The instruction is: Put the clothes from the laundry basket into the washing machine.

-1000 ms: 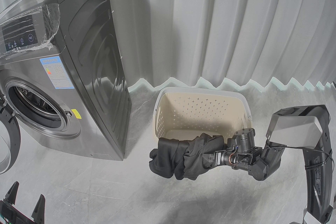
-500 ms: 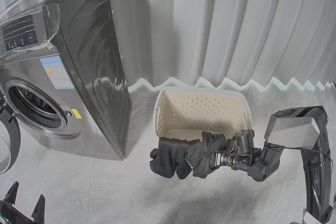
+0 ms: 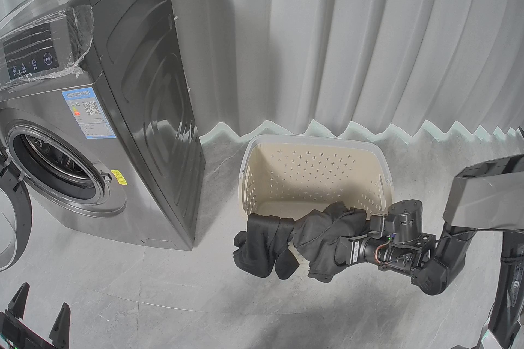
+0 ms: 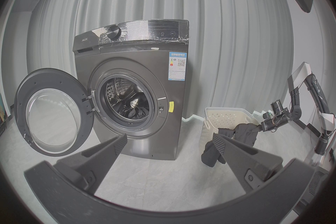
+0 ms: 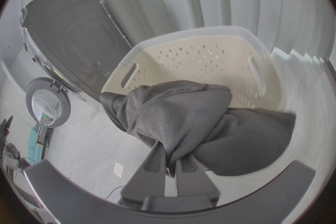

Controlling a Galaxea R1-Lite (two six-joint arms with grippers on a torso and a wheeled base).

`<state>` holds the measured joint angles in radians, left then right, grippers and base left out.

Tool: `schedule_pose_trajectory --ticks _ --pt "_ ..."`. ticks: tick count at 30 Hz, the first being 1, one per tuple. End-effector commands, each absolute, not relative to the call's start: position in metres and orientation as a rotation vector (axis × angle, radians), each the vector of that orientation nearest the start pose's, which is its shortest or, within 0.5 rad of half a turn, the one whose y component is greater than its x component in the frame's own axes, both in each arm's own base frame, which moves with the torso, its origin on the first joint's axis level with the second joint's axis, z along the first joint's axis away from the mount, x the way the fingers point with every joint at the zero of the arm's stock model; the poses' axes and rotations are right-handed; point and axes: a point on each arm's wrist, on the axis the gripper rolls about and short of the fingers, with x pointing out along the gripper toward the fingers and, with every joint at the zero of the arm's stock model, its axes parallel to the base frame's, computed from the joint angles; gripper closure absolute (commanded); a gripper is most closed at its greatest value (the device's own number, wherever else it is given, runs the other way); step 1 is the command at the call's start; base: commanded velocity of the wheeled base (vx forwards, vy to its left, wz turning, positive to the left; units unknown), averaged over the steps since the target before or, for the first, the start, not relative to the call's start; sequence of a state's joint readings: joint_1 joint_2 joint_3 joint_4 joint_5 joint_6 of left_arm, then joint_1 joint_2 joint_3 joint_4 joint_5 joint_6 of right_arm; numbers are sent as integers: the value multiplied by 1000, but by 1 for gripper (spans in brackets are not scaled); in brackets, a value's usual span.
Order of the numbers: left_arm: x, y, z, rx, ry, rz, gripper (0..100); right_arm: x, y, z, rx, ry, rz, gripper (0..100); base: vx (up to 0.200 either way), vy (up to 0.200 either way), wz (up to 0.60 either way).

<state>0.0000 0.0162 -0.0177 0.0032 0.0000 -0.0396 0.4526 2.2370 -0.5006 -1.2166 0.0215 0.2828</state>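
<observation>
At the far left, the round door of the one washing machine stands swung open, and dark cloth lies in the drum. Near left, the left gripper hangs over the floor with its jaws spread and empty. A strip of bare floor separates the machine from the one laundry basket, which stands just before the curtain. Two dark garments drape over the basket's near rim, one pinched by the right gripper.

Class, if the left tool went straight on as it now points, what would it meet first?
The left tool would likely meet the washer, low on its front; depth is unclear.
</observation>
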Motion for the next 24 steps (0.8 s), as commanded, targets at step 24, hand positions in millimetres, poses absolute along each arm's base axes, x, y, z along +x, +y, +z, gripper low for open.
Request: schedule_pose_trajectory --ticks 24 --pt "-23 0 76 -40 2 0 0 193 137 144 239 5 611 100 0 0 0"
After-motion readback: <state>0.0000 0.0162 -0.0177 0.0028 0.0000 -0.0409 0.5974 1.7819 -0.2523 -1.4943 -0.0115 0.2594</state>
